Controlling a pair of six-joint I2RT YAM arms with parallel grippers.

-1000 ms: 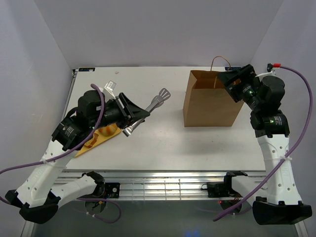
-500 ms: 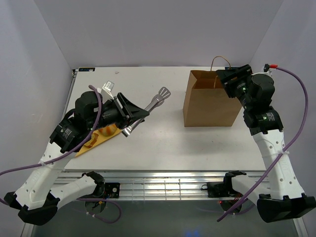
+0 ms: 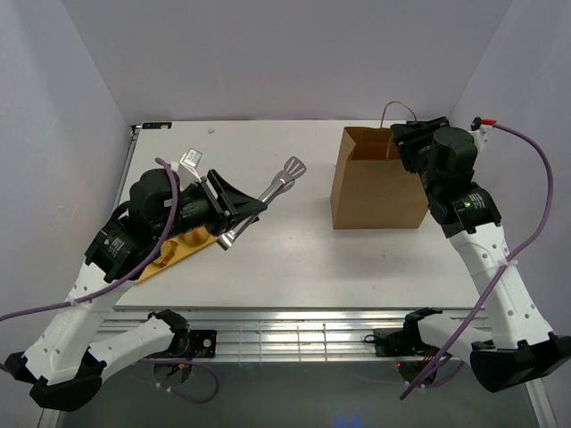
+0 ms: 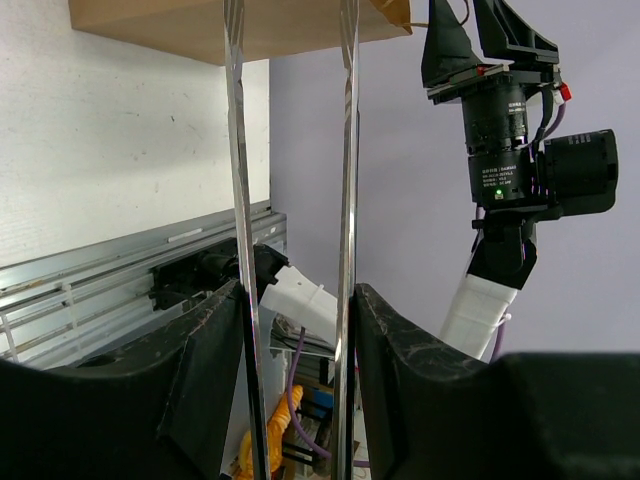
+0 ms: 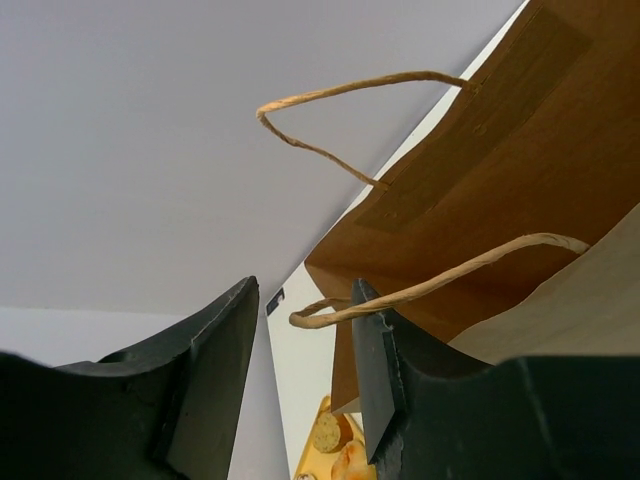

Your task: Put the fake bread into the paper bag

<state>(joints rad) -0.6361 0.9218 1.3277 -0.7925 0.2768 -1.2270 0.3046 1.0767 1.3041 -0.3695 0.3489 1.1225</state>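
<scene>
The brown paper bag point(image 3: 378, 182) stands open at the back right of the table. Bread pieces point(image 3: 191, 236) lie on a yellow tray, partly hidden under my left arm. My left gripper point(image 3: 239, 207) is shut on metal tongs point(image 3: 278, 183) that point toward the bag. In the left wrist view the two tong arms point(image 4: 346, 180) run up between my fingers point(image 4: 400, 350) toward the bag point(image 4: 250, 25). My right gripper point(image 3: 411, 143) hovers at the bag's top right rim, open. In the right wrist view a looped handle point(image 5: 430, 284) ends in the gap of that gripper point(image 5: 305, 330), and bread point(image 5: 340, 450) shows far below.
The yellow tray point(image 3: 169, 261) lies at the front left by the table edge. White walls close in the table on three sides. The bag's second handle point(image 3: 399, 107) stands up above its far rim. The right arm point(image 4: 520, 150) shows in the left wrist view.
My right gripper has turned and shifted slightly at the bag's rim, by the handle. My left arm has shifted slightly, still holding the tongs.
</scene>
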